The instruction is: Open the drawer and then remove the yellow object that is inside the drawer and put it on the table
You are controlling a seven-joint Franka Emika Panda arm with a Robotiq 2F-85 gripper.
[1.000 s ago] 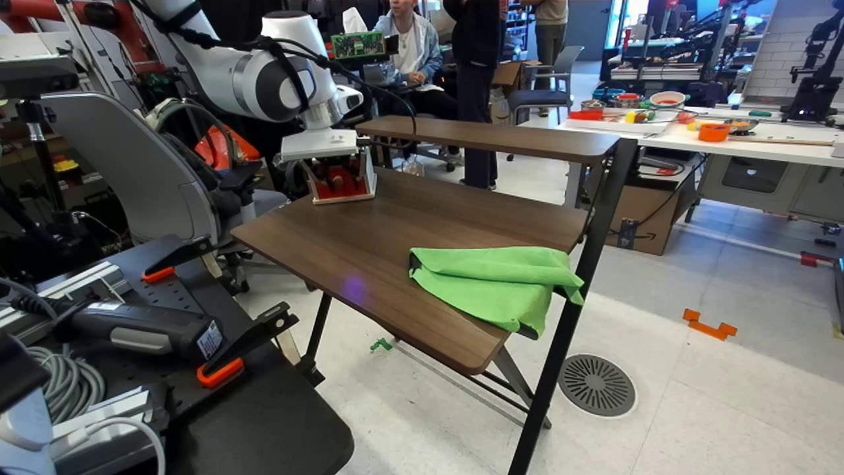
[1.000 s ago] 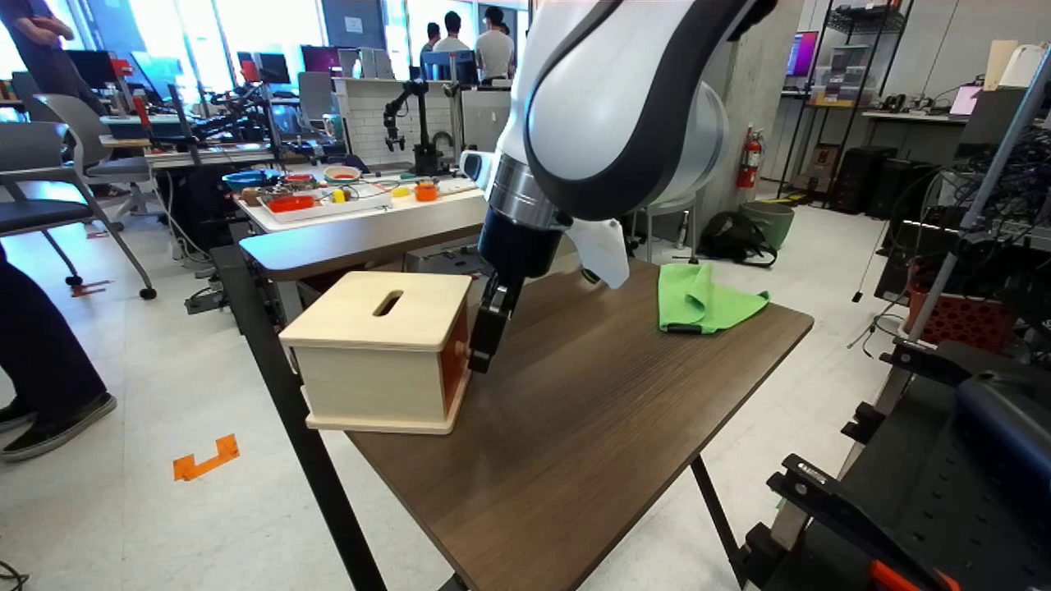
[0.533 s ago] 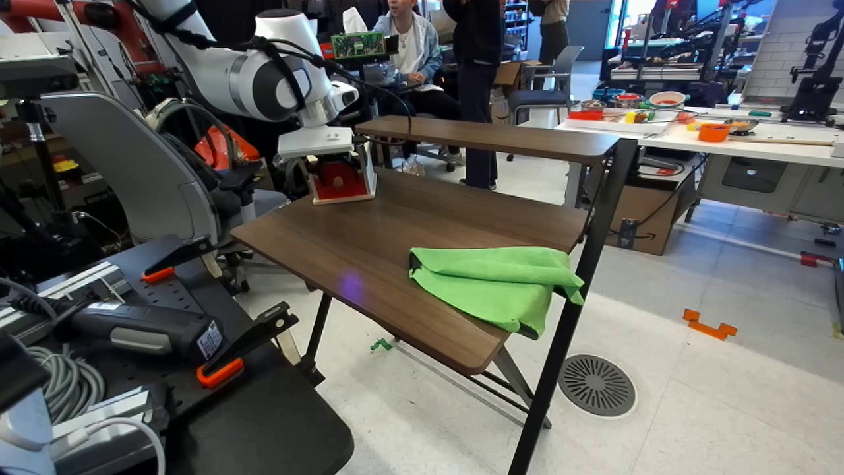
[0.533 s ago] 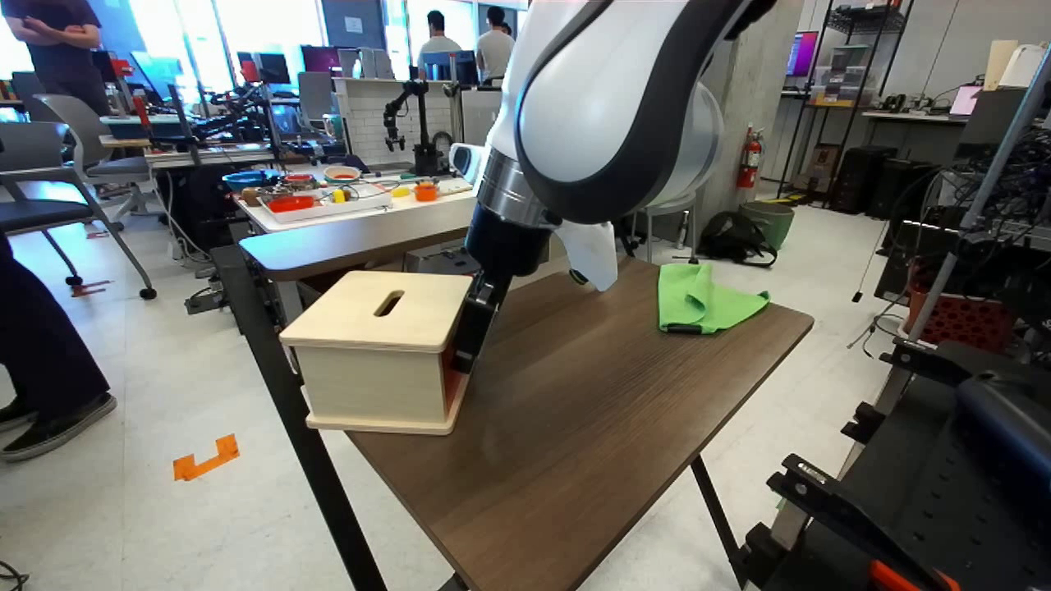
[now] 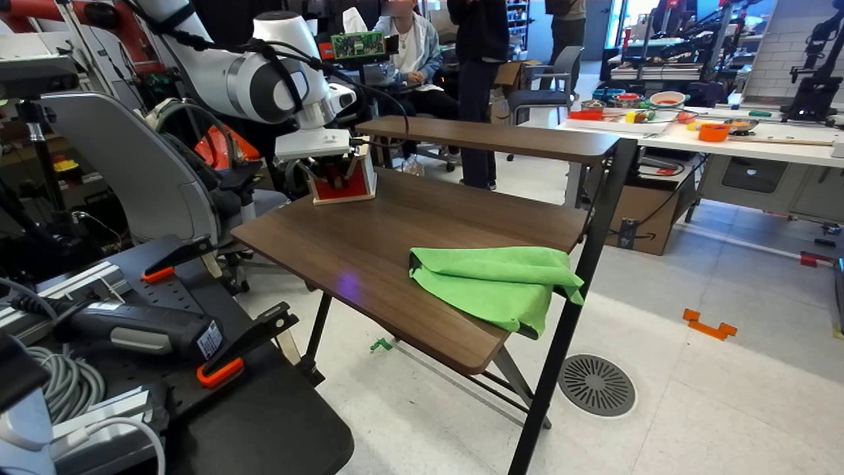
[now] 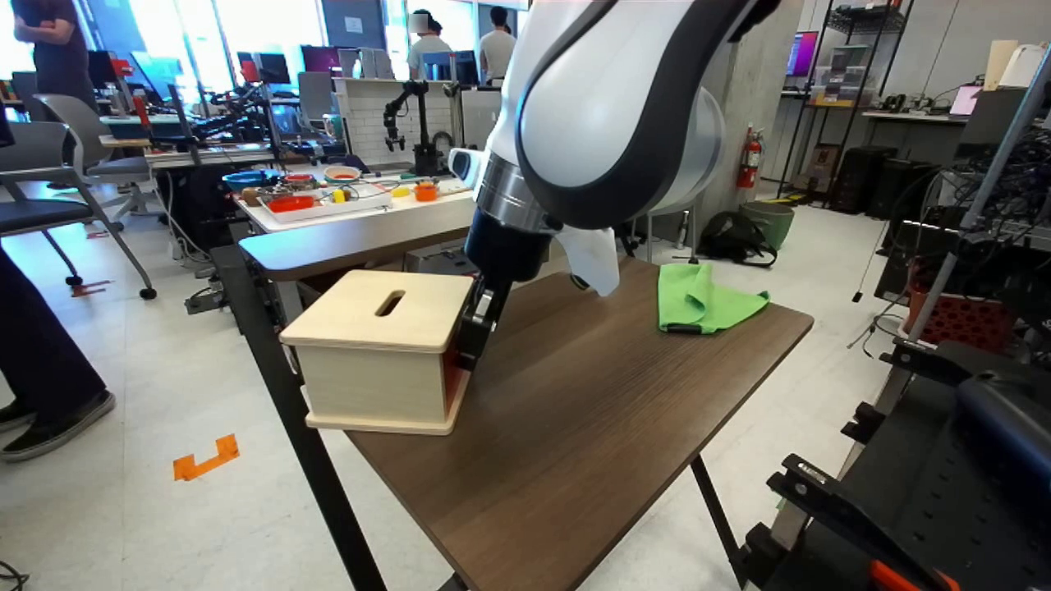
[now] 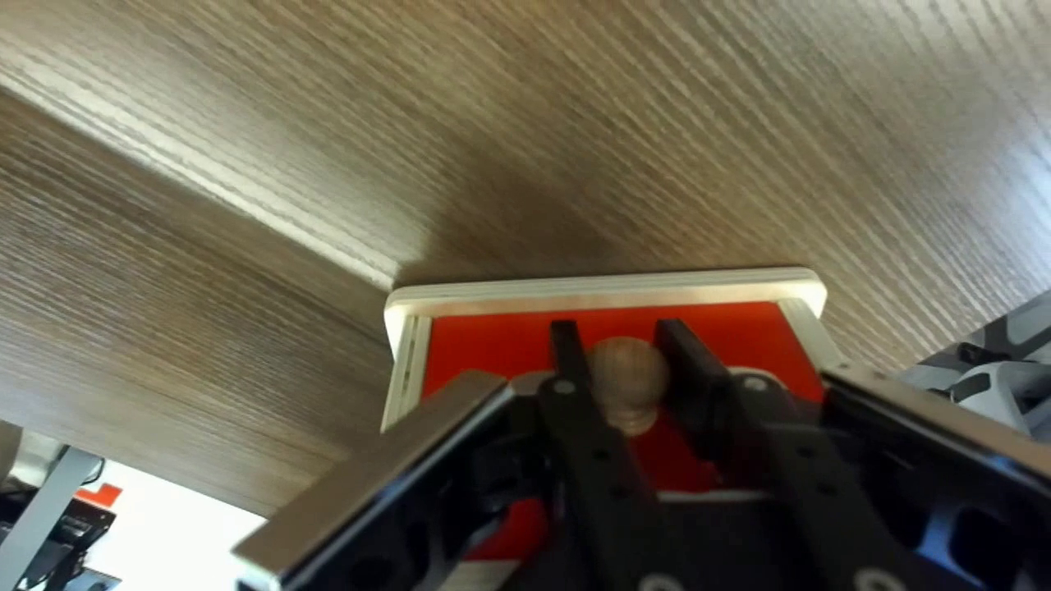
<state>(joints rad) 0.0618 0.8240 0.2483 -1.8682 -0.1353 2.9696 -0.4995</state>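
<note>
The gripper point(image 7: 621, 332) is positioned at the face of the pale wooden box point(image 6: 369, 377). The knob point(image 7: 630, 377) of the red drawer point(image 7: 493, 345) is flanked by the gripper's fingers point(image 7: 690, 353), close on either side; whether it is pinched cannot be told. The drawer is thus located at the fingertips. The raised shelf point(image 5: 481, 135) is noted near the gripper, beside the box; a black cable point(image 5: 262, 46) is strung above, along the arm point(image 6: 608, 123). The green cloth point(image 6: 702, 300) is laid on the brown table point(image 6: 591, 394), well apart from the gripper. Farther off: a cluttered white table point(image 5: 791, 150).

Versus one second earlier: the gripper has been shifted toward the box. In an exterior view, the knob, then visible beside the fingertips, is now covered. Box and cloth: unmoved.
</note>
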